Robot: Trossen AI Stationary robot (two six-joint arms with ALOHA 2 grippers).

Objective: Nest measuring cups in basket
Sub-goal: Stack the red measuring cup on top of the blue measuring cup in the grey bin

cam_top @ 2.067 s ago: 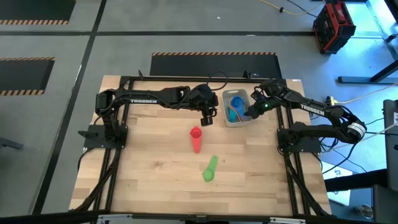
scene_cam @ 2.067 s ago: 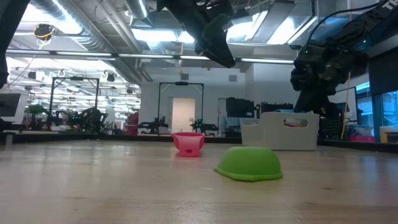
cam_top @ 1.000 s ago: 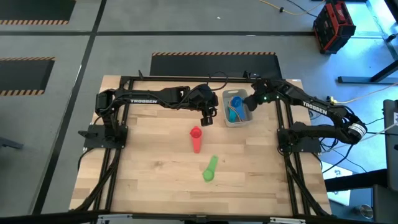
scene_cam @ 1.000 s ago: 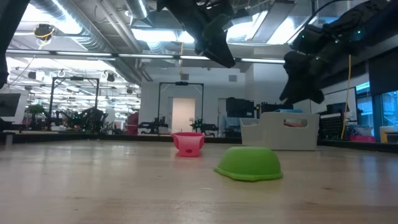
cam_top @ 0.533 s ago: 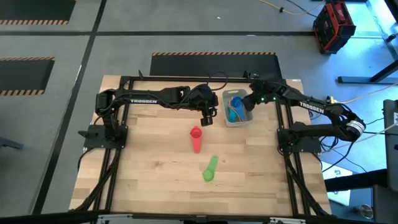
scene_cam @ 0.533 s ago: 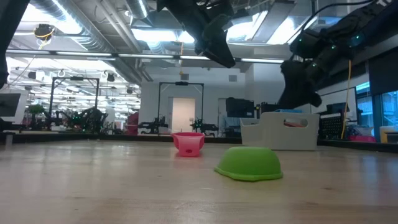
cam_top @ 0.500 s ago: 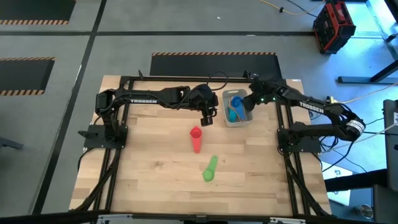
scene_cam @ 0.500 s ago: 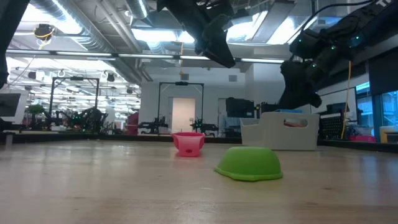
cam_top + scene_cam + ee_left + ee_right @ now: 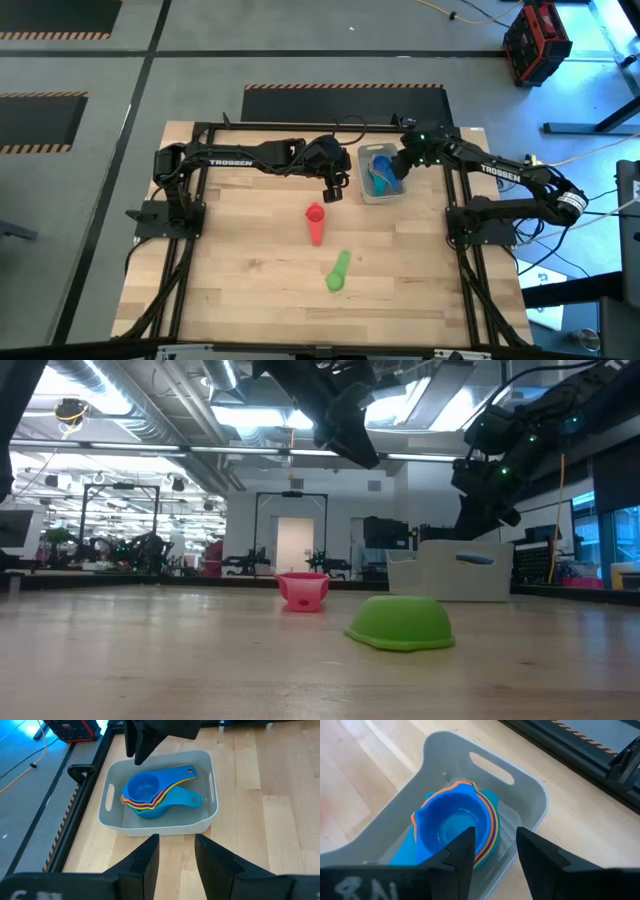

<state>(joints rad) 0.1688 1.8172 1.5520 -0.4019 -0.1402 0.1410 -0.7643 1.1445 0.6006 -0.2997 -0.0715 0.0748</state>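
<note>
A grey basket (image 9: 378, 175) was seen at the far edge of the wooden counter (image 9: 250, 260), with a stack of nested measuring cups (image 9: 150, 795) lying inside it, a blue cup (image 9: 452, 832) uppermost and orange, yellow, purple and teal rims showing beneath. The right pincer (image 9: 492, 852) was held just above the basket, its fingers spread apart and empty, the blue cup mostly left of the gap between them in the right wrist view. The left pincer (image 9: 176, 852) was held above the counter just beside the basket, on the side away from the right arm, its fingers likewise parted and nothing gripped. Two cups were left outside the basket: a red cup (image 9: 316, 222) lay upright on the counter nearer the front than the basket, and a green cup (image 9: 337, 272) lay upside down beyond the red one, farther still from the basket. In the low view the green cup's bowl was seen mouth-down on the wood.
</note>
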